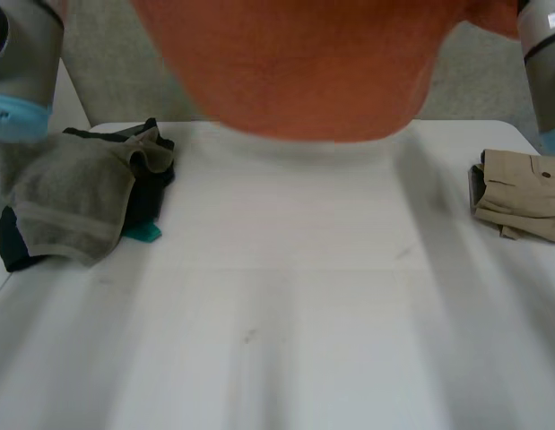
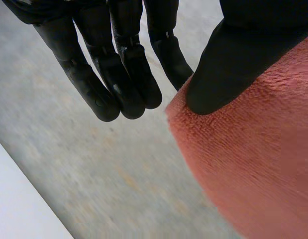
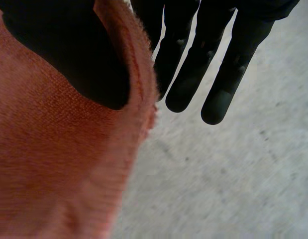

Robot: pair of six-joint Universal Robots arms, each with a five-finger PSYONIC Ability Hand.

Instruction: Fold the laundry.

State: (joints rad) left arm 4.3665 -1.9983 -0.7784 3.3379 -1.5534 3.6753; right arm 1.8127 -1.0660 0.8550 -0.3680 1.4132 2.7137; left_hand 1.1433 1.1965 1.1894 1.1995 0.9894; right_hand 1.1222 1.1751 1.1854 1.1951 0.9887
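The orange towel (image 1: 304, 63) hangs in the air over the far side of the table (image 1: 286, 296). It looks soft, light and limp, best held by its top corners. The left robot hand (image 2: 228, 64) pinches its edge under the thumb, fingers straight; the right robot hand (image 3: 69, 55) does likewise.

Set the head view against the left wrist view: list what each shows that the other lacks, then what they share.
Head view: the white table, a pile of grey and dark laundry on its left side and a folded tan garment on its right. Left wrist view: the left hand, thumb pinching the orange cloth at its edge, other fingers straight. Shared: the orange cloth, held up above the table.
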